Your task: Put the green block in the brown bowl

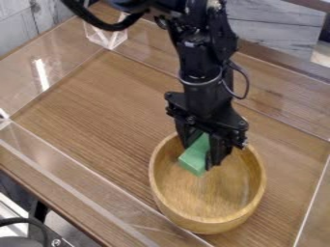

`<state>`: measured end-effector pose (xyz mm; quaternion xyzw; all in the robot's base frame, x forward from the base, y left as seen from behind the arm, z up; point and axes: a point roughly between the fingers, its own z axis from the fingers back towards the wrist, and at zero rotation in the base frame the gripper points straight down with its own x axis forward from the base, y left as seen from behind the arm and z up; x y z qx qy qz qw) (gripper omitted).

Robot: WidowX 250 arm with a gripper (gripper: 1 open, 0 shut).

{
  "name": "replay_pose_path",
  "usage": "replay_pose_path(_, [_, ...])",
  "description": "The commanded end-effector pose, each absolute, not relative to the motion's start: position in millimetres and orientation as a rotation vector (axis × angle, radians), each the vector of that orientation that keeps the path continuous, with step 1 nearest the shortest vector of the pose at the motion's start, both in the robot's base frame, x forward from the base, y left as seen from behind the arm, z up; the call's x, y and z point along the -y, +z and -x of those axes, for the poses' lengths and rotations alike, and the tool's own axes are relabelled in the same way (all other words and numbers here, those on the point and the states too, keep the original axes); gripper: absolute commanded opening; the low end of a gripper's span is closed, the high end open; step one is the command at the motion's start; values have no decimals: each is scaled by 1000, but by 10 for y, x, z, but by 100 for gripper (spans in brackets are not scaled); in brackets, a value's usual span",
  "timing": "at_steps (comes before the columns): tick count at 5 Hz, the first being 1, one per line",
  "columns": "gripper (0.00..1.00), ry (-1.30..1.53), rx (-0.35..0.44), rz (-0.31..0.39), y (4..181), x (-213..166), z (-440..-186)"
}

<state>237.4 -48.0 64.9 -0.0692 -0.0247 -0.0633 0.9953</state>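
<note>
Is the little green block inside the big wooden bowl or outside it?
Inside: the small bright green block sits between the end effector fingers, below the round light-brown wooden bowl's rim.
</note>
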Motion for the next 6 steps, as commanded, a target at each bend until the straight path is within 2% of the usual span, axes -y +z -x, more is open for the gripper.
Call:
replay_pose_path(1, [0, -113, 73, 146, 705, 448, -2423])
replay_pose_path(6, [0, -96, 52, 174, 709, 398, -2412])
